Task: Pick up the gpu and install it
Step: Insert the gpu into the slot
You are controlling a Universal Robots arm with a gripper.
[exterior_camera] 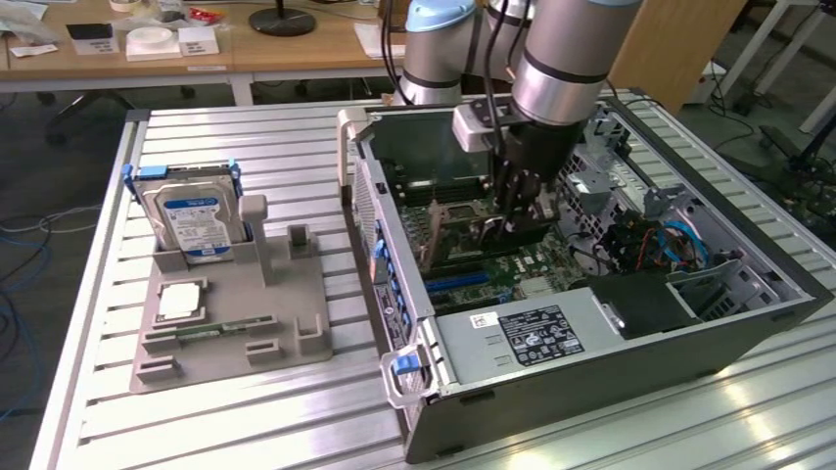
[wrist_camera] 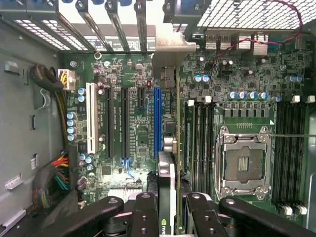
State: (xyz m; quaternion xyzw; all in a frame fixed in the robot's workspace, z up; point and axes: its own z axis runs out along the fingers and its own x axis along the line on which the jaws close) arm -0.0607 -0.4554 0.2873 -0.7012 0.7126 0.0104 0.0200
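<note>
Pinching the gpu (wrist_camera: 167, 177) edge-on in the gripper (wrist_camera: 168, 213) over the green motherboard (wrist_camera: 138, 148), just beside the blue slot (wrist_camera: 157, 118), silvery bracket (wrist_camera: 170, 49) toward the vented case wall (wrist_camera: 247, 15), white slot (wrist_camera: 91, 118) and processor socket (wrist_camera: 244, 165) on opposite sides.

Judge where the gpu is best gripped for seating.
Likely its upper long edge, from above, pinching the thin board's two faces: the gpu stands on edge over the motherboard, bracket at one end. The end effector holds it that way.
</note>
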